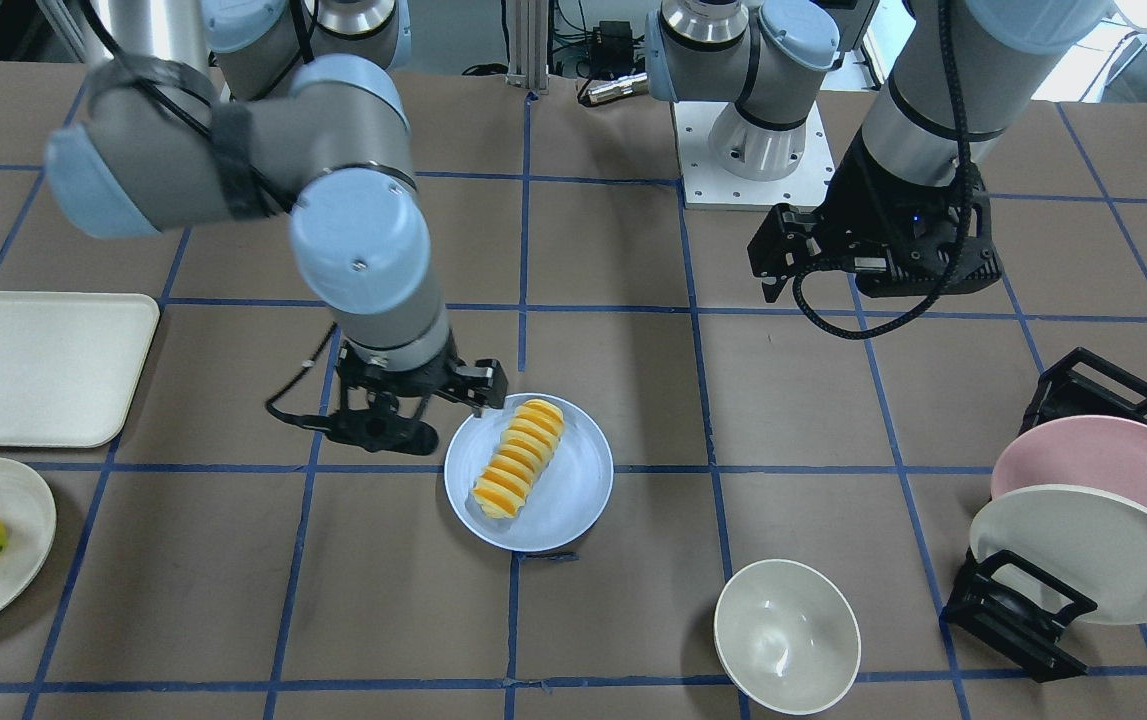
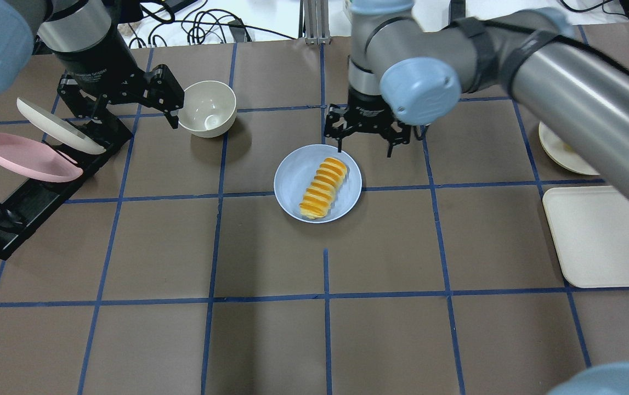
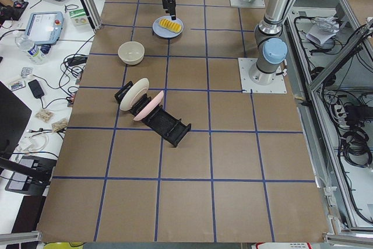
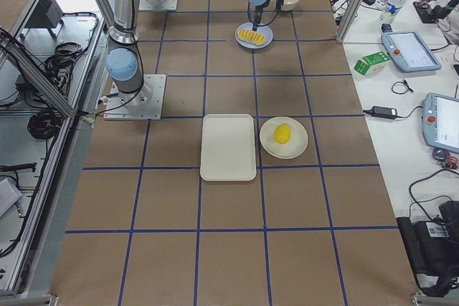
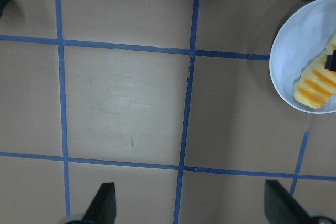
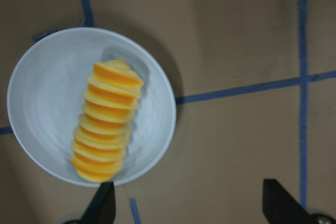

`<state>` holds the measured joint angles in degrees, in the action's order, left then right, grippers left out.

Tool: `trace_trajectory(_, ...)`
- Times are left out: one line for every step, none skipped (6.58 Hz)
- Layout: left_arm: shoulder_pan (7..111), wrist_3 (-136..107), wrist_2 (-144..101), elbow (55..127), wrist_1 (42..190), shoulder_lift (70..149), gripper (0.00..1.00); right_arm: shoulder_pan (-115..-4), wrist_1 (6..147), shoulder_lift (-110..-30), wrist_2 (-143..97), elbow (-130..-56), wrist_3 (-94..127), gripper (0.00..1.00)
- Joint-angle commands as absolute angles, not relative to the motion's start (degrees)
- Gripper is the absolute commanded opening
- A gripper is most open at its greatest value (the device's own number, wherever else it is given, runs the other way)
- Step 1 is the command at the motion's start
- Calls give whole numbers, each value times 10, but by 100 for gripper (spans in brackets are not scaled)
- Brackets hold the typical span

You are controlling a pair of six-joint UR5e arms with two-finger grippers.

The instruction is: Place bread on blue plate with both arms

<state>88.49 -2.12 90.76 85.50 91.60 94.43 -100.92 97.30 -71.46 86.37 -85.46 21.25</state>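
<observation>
The bread (image 2: pixel 323 188) lies on the blue plate (image 2: pixel 292 181). The right gripper (image 2: pixel 365 144) hangs spread open and empty just beside the plate's far rim. The left gripper (image 2: pixel 128 107), likewise released, is to the left, high over bare table.

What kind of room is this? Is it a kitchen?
Probably a robot lab, not a kitchen. A left arm and right arm stand at a table gridded with blue tape, bread lies on a blue plate, and a control tablet lies alongside.

The bread (image 1: pixel 519 458) is striped orange and pale yellow, its plate (image 1: pixel 581 492) pale blue, the table (image 1: pixel 613 350) brown with blue grid lines.
</observation>
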Motion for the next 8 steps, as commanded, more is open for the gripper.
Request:
trace_trajectory(884,-19,910,860,896,940,100,-938,903,-826,861,-859,126,100)
trace_trajectory(884,-19,909,860,896,940,100,-925,883,-860,865,-870,120,100)
trace_trajectory(884,-19,910,860,896,938,100,-920,832,-891,868,-869,122,100)
trace_trajectory(884,-19,910,861,896,938,100,-916,817,-900,867,-873,126,100)
trace_trajectory(884,-19,909,865,896,938,100,-915,828,-901,864,-867,123,100)
trace_trajectory(884,-19,909,865,896,938,100,-914,839,-903,867,-873,121,100)
trace_trajectory(884,-19,909,867,896,938,100,-913,837,-904,874,-874,121,100)
trace_trajectory(884,-19,909,870,896,938,100,-914,836,-904,902,-881,122,100)
